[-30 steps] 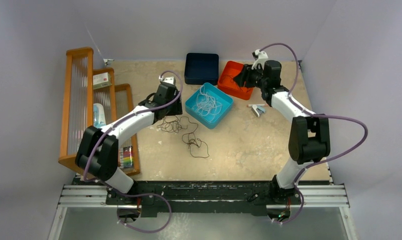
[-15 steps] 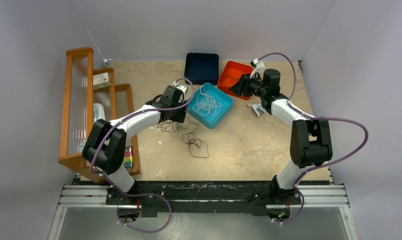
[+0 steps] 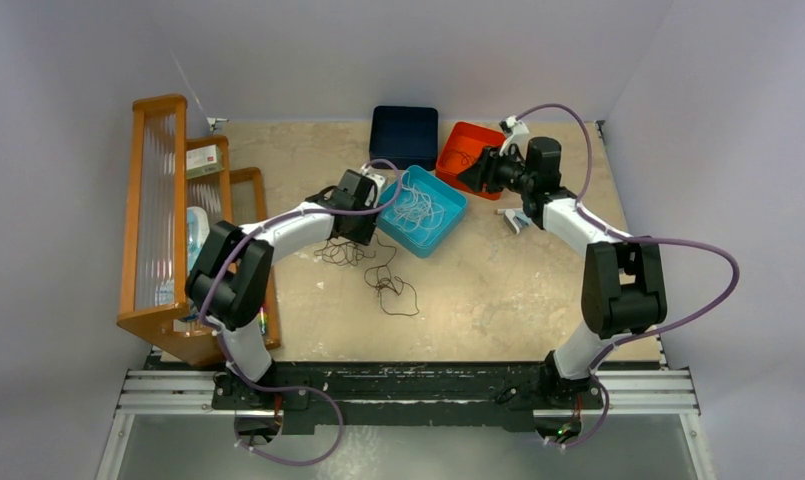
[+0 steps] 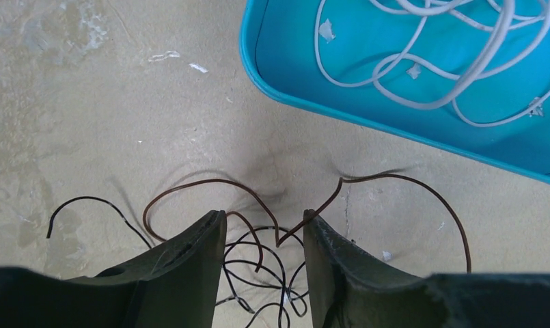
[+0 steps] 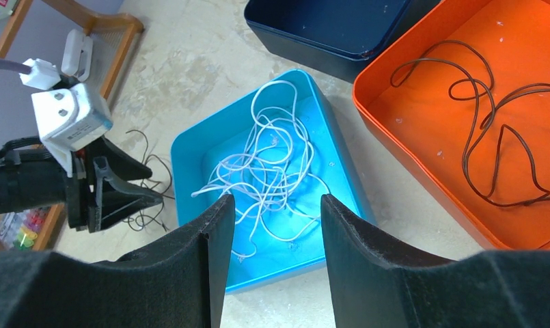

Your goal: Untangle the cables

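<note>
Sorting looks partly done: you have the white cables [image 5: 265,174] lying in the blue tray [image 4: 285,61] and one dark cable [image 3: 464,157] in the orange tray [image 5: 422,137]; a dark tangle [image 3: 383,280] lies on the table [image 3: 498,290] just beside the blue tray; your left gripper [image 4: 264,219] hangs over it, jaws apart, holding nothing; your right gripper [image 5: 275,205], spread and empty, hovers above the trays; that knot looks like your unfinished work.
</note>
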{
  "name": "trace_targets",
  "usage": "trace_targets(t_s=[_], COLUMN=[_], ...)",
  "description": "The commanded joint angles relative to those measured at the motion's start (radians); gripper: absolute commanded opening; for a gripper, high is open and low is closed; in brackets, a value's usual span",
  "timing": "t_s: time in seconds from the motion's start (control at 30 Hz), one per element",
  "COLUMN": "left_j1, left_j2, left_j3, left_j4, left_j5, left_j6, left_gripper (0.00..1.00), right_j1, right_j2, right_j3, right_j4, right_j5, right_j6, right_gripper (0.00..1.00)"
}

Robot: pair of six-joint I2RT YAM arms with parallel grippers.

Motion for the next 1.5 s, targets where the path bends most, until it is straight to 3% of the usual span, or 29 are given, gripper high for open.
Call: trace_targets(t_s=[0.0, 0.23, 0.4, 0.7, 1.0, 1.47], left_j1=[-0.003, -0.003, -0.002, -0.001, -0.001, -0.001], left_j2=[0.022, -0.027, -0.113, -0.297, -0.447, -0.518], left_j3=[0.063, 0.068, 0.06, 0.075, 0.164, 0.275], left_j4=[0.025, 0.058, 0.065, 0.009, -0.027, -0.041], left_j5=[0.006, -0.019, -0.016, -0.036, -0.057, -0.027], left_j6=[0.019, -0.035, -0.06, -0.064, -0.056, -0.06], left_gripper=[0.41, 0.09, 0.01, 0.0, 0.0, 0.0], right_j1=[0.009, 0.015, 0.025, 0.091, 0.249, 0.387], right_j2=[-0.027, -0.034, -0.053, -0.106, -0.13, -0.022], right_j3=[0.013, 0.006, -0.011, -0.045, -0.021, 0.088], right_j4=[0.034, 0.052, 0.093, 0.201, 0.29, 0.459], right_j5=[-0.025, -0.025, -0.028, -0.034, -0.041, -0.092], right_j6=[0.004, 0.006, 0.014, -0.008, -0.116, -0.103], right_gripper=[0.52, 0.52, 0.53, 0.55, 0.6, 0.67])
